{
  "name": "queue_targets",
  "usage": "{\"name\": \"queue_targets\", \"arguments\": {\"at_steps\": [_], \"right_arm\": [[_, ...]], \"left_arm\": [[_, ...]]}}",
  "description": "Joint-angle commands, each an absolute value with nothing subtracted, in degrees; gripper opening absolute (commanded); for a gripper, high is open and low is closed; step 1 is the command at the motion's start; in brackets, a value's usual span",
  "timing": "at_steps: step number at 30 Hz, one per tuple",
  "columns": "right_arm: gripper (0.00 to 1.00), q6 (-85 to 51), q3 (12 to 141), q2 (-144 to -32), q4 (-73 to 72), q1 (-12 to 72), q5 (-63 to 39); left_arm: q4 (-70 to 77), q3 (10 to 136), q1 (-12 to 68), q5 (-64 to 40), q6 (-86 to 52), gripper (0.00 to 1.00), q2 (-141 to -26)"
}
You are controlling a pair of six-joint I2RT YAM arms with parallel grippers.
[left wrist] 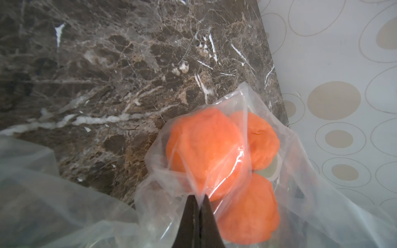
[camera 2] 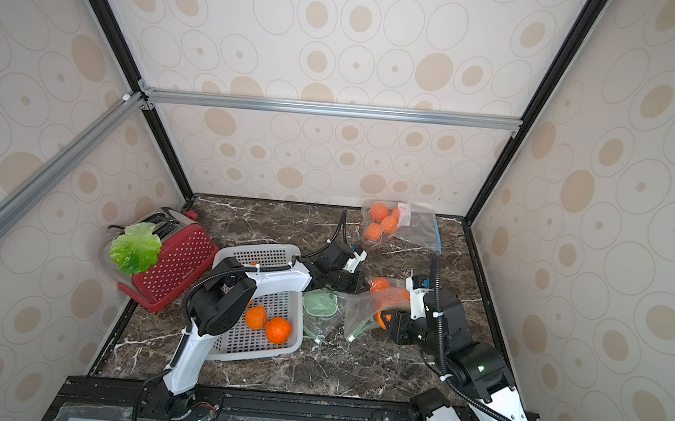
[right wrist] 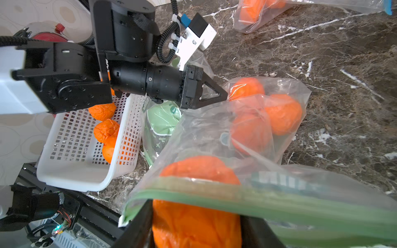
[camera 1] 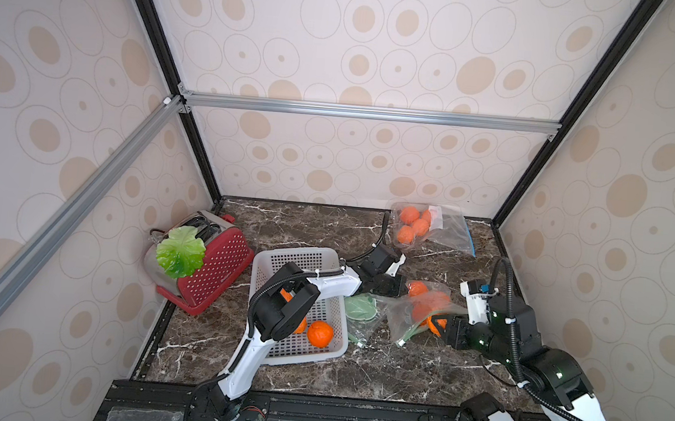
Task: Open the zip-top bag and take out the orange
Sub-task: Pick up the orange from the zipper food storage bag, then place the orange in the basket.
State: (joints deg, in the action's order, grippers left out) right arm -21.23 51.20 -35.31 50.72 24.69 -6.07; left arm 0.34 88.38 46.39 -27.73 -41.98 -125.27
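Two grippers are engaged. Left gripper (left wrist: 198, 198) is pinched tight on the film of the zip-top bag (right wrist: 204, 128) at its closed end, anchoring it. Right gripper (right wrist: 196, 219) has its jaws part-spread around one orange (right wrist: 193, 232), which sits in the bag's mouth with the green zip strip (right wrist: 279, 206) draped across it. Step in hand, as judged: extraction. The next move calls for a steady pull clear of the strip while the anchor holds.

A red toaster (camera 1: 214, 267) sits tilted on the marble table (camera 1: 305, 225), with a green lettuce leaf (camera 1: 180, 251) resting on it; a white perforated basket (camera 1: 314, 355) stands just beside; a flat green-printed pouch (camera 1: 360, 307) lies next to the basket.
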Motion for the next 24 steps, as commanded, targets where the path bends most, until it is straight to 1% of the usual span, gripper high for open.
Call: {"name": "queue_targets", "arguments": {"at_steps": [1,3,5,8,10,12,13,15,17,19,20,23,24], "right_arm": [[0.46,-20.05,50.23,-33.77,50.93,24.61,-6.75],[0.45,-20.15,49.41,-32.35,50.03,24.60,-6.77],[0.45,-19.67,49.52,-30.86,49.01,24.61,-9.40],[0.45,-19.81,50.00,-28.34,45.06,24.61,-16.23],[0.45,-20.99,49.56,-28.14,40.98,24.61,-23.18],[0.45,-23.85,47.86,-29.78,34.17,24.70,-32.07],[0.45,-25.89,46.48,-30.78,30.62,24.78,-34.41],[0.44,-30.58,41.50,-32.51,18.59,25.36,-37.03],[0.43,-34.14,36.85,-35.08,7.42,27.15,-35.93],[0.43,-34.59,35.52,-39.52,0.12,30.89,-34.52],[0.43,-33.69,35.80,-42.29,-2.07,34.21,-32.24],[0.43,-27.86,39.79,-51.15,-2.76,43.63,-25.26],[0.43,-27.57,40.60,-53.40,-3.32,45.16,-23.95]], "left_arm": [[-0.44,88.86,46.14,-26.89,-41.11,0.00,-125.22],[-0.51,88.77,46.14,-26.74,-41.06,0.00,-125.07],[-0.53,88.85,46.14,-26.67,-41.06,0.00,-125.02],[-0.31,89.01,46.15,-26.81,-41.25,0.00,-125.22],[-0.26,89.21,46.15,-26.95,-41.31,0.00,-125.49],[-0.26,89.29,46.18,-26.94,-41.26,0.00,-125.56],[-0.35,89.38,46.15,-27.06,-41.14,0.00,-125.57],[0.03,89.21,46.15,-27.16,-41.04,0.00,-125.40],[0.93,89.20,46.13,-28.29,-41.02,0.00,-125.55],[1.98,89.21,45.97,-29.49,-41.05,0.00,-125.66],[2.66,89.04,46.00,-29.96,-41.07,0.00,-125.61],[3.07,88.94,45.86,-30.49,-40.91,0.00,-125.53],[3.01,88.95,45.81,-30.68,-40.82,0.00,-125.55]]}}
